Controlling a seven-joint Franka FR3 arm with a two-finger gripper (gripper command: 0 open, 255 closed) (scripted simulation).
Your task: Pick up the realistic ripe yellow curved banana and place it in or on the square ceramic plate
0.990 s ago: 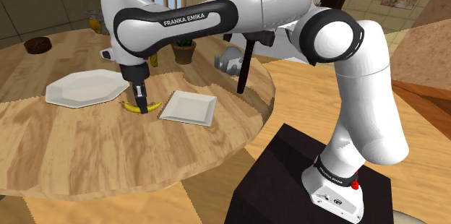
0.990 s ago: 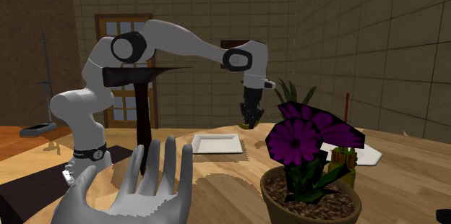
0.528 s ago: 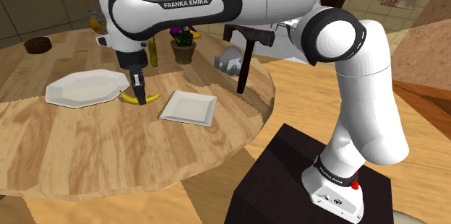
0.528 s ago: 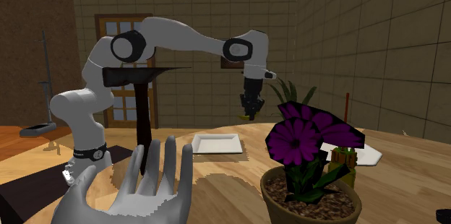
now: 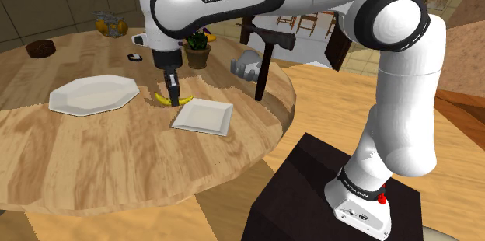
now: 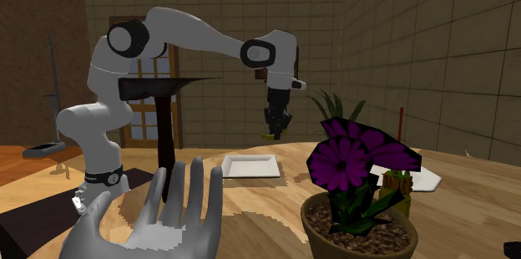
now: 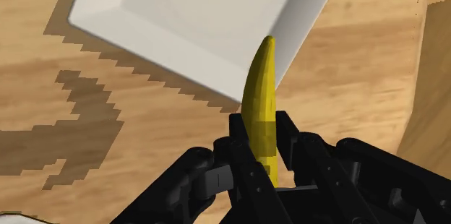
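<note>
Our hand [image 7: 261, 134] pinched the banana [image 7: 261, 85] tight so we could carry it onto the square plate [image 7: 188, 20].

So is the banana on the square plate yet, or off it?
Off it: the fingers clasp the banana above the table, its tip just over the square plate's edge.

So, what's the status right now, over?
Gripper shut on banana. Banana held above the table, tip at the square plate's edge. Nothing between them.
</note>
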